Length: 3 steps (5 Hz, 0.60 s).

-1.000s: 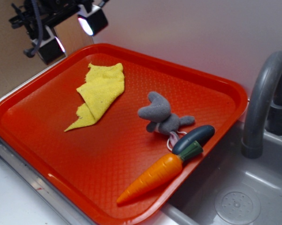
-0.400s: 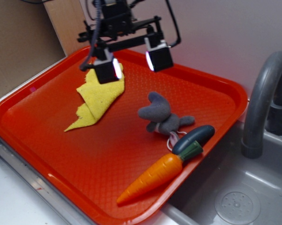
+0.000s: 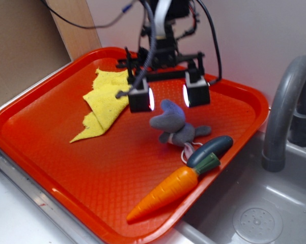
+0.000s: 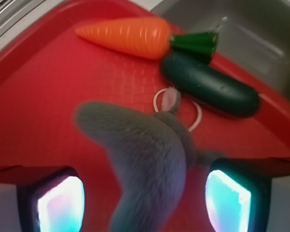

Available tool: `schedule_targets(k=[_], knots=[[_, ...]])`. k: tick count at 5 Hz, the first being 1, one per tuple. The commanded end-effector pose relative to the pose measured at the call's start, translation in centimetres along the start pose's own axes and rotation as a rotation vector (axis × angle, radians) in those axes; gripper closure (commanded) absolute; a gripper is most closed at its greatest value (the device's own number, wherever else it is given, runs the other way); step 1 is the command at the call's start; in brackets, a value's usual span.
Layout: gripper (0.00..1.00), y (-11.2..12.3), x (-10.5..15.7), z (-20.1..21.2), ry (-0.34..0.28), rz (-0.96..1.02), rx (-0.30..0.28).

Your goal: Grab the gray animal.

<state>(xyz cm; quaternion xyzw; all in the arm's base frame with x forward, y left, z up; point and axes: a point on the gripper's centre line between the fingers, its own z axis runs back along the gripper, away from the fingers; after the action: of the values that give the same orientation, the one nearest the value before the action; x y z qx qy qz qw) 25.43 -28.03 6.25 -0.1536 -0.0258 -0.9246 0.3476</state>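
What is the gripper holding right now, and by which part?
Nothing. The gripper is open, one finger on each side of the gray animal, not closed on it.

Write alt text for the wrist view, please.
The open gripper brackets a blurry gray plush animal on a red tray. Beyond it lie an orange carrot and a dark oblong toy vegetable, with a pale cord loop between.
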Motion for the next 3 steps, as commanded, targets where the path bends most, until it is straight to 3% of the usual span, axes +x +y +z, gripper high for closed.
schedule_targets(k=[1, 2, 3], knots=[[1.00, -0.7, 3.2, -1.1, -0.003, -0.138, -0.016], [1.00, -1.2, 3.3, -0.4, 0.001, -0.067, -0.006], [1.00, -3.7, 2.8, 2.9, 0.016, 0.183, 0.035]])
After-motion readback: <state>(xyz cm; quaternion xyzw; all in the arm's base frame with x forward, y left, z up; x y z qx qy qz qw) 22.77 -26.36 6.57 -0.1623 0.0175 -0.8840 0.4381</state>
